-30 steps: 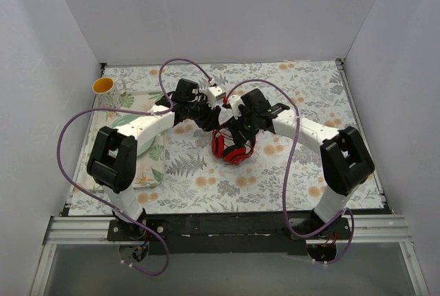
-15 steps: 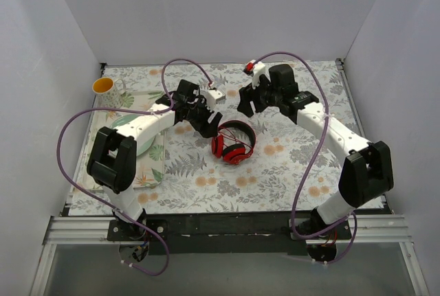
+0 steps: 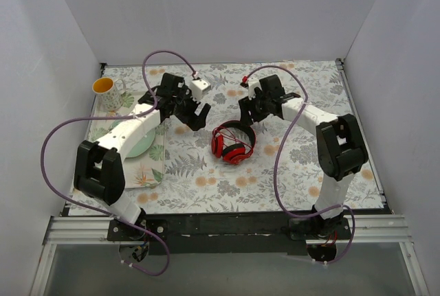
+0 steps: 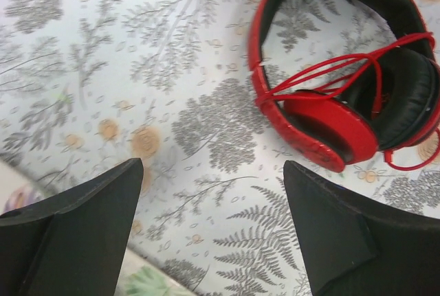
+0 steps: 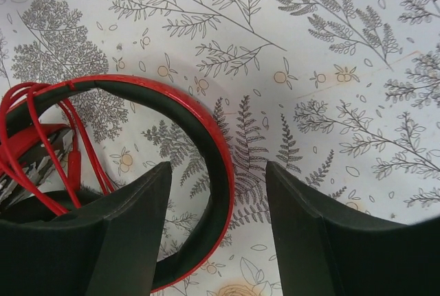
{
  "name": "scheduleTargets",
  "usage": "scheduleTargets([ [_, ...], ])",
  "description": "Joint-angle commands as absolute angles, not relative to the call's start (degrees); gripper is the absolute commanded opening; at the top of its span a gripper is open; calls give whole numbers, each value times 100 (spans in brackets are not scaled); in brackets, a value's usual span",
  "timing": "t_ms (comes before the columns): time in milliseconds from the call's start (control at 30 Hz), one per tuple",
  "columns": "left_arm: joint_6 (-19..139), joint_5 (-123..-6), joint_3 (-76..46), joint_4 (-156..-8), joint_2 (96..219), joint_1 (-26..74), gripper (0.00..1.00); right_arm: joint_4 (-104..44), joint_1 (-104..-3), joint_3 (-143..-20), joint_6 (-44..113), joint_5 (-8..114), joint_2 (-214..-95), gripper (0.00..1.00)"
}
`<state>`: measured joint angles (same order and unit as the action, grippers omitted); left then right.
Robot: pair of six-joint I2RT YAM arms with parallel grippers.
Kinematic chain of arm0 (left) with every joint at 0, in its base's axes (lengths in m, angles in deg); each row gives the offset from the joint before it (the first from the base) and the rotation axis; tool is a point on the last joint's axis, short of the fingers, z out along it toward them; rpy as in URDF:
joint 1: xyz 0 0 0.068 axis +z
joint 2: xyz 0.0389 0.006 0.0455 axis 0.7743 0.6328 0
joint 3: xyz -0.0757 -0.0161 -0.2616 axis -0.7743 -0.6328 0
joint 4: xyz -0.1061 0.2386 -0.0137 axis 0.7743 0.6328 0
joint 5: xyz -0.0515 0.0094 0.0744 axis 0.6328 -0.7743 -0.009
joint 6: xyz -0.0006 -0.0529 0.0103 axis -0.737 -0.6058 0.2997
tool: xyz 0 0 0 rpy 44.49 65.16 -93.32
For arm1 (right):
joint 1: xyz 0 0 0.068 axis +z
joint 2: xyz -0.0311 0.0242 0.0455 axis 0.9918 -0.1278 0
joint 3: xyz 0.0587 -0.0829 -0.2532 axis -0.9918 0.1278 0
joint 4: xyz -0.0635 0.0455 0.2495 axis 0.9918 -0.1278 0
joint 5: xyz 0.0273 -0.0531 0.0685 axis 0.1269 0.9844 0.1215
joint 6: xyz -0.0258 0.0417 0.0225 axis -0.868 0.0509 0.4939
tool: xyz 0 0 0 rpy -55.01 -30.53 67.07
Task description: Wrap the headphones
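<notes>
Headphones (image 3: pixel 234 143) lay flat mid-table (image 3: pixel 289 172), between the two grippers, band (image 5: pixel 206 128) arching to the far side. The cable (image 4: pixel 330 73) ran in several strands across the band opening and over the cups. One loop strayed out past the cup in the left wrist view.

Left gripper (image 4: pixel 210 193): jaws wide, holding nothing, just beside the headphones and apart from them. Right gripper (image 5: pixel 218 172): jaws apart, empty, hovering over the band's far curve.

Risks, as we judged them:
- Nothing pinned the strands, so the wrap looked loose. Any nudge to the band could let them slide off the cups.
- The stray loop could snag a finger passing low, dragging turns undone.
- If the right gripper dropped, it could push the band and shift the whole set.
- We could not tell where the plug end sat. If free, it could unwind.
</notes>
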<state>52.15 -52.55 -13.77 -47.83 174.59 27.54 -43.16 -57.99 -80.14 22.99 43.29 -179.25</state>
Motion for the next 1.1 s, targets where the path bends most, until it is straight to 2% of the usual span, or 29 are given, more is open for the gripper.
scheduleTargets([
  [0, 5294, -5630, -1411, -4663, 16894, 3096, 84, -4448, -5743, -8109, 2192, 4187, -18104, 64],
  [333, 5356, -5805, -1596, -4672, 16499, 3325, 86, -4790, -5594, -7969, 1946, 4864, -18325, 52],
  [367, 5373, -5832, -1631, -4672, 16481, 3325, 86, -4808, -5576, -7934, 1963, 4908, -18316, 49],
  [400, 5365, -5858, -1649, -4690, 16455, 3334, 86, -4826, -5550, -7855, 1981, 5013, -18255, 42],
  [667, 5470, -6166, -1895, -4646, 16182, 3413, 88, -4571, -5532, -6282, 2709, 6215, -16946, 20],
  [900, 5488, -6298, -2176, -4585, 16024, 3492, 89, -4466, -5576, -4701, 3571, 6182, -15567, 20],
  [1067, 5496, -6368, -2360, -4505, 15892, 3536, 89, -4615, -5708, -4391, 3642, 6402, -15231, 20],
])
